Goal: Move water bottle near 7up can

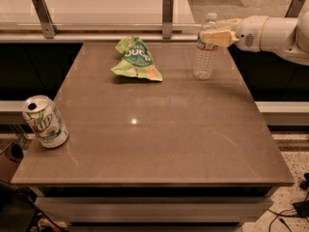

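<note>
View of the surface (pixel 159 129), read as a clock face with twelve o'clock at the far edge. The water bottle (pixel 204 57) is being shown standing upright at about one o'clock, near the far right corner, with its base resting on the surface. The gripper (pixel 212 36) is being held at the bottle's shoulder, just below the white cap, and is being reached in from three o'clock by the white arm (pixel 270 33). The fingers (pixel 218 37) are being seen pressed against the bottle at the label band and are being judged as clenched on it. The 7up can (pixel 45 121) is being shown upright at about eight o'clock, close to the near left edge and well apart from the bottle. A green and white snack bag (pixel 136 59) is lying at about eleven o'clock, between the two but nearer the far edge. The bottle is being judged light, thin-walled and easily dented, with smooth plastic that may slip. A hold at the stiffer shoulder or neck is therefore being preferred over the ribbed belly, which would give under pressure. Because the bottle is tall and narrow, it is being expected to tip readily when set down beside the can.
</note>
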Action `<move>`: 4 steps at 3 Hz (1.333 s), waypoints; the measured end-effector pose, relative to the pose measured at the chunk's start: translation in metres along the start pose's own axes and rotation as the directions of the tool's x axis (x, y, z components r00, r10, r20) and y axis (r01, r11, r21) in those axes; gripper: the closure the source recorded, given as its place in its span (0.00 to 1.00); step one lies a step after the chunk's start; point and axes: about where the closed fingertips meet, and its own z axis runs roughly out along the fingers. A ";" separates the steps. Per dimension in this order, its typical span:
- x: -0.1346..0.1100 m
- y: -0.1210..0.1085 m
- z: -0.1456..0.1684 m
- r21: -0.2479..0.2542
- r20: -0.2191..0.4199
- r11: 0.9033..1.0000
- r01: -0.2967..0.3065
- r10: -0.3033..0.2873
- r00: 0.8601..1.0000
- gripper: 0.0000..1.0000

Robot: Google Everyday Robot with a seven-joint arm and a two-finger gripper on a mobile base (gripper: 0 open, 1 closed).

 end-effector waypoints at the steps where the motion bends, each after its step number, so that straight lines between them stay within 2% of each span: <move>1: 0.000 0.000 0.000 0.000 0.000 1.000 0.000 0.000 1.000 1.00; 3: -0.026 0.020 -0.005 -0.022 -0.006 0.999 0.032 -0.032 0.999 1.00; 4: -0.045 0.045 -0.012 -0.034 0.019 0.997 0.066 -0.066 0.998 1.00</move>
